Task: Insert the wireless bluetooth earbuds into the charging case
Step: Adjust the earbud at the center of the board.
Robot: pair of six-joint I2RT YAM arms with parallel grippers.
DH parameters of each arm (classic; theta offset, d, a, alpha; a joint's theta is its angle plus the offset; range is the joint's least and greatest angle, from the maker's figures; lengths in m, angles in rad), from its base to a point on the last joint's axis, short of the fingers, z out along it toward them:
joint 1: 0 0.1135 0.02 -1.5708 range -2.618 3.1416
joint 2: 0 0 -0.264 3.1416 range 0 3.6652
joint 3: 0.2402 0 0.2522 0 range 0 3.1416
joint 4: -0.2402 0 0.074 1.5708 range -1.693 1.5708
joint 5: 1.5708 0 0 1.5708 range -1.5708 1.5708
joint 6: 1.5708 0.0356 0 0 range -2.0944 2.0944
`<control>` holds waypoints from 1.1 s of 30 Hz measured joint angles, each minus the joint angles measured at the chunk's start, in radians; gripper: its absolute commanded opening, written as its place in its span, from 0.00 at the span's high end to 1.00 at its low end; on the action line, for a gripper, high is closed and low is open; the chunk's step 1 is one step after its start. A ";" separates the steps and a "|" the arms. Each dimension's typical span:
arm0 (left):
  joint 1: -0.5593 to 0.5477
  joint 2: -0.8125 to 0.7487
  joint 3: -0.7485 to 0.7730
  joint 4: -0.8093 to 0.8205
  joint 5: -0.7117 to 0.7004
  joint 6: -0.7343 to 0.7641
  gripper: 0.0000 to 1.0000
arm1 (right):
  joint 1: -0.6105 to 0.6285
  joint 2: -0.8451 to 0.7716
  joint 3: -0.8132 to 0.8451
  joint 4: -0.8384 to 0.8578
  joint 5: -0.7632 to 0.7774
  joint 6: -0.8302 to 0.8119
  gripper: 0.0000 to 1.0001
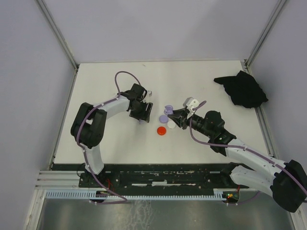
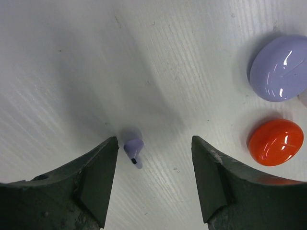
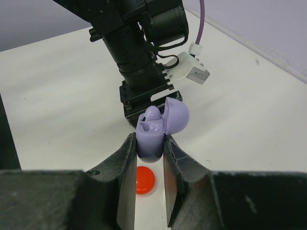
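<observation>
Overhead; wrist closeups, probably overlapping

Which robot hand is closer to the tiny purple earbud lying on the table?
The left one. The left fingers stand open on either side of the lilac earbud; the right fingers are farther off, shut on the open lilac charging case.

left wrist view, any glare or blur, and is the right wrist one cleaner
Left wrist: sharp overall, white glare streaks on the lilac disc and red disc, a soft shadow by the lilac earbud. Right wrist: the open lilac case is crisp with small highlights; the right pincer fingers look soft and dark.
</observation>
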 measured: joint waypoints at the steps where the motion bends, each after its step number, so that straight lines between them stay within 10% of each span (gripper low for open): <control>1: 0.000 -0.004 -0.007 0.002 0.003 0.000 0.33 | 0.000 0.000 0.000 0.000 0.000 0.000 0.98; 33: -0.005 0.009 0.020 -0.085 -0.059 -0.197 0.38 | 0.000 0.033 -0.001 0.030 -0.002 0.009 0.98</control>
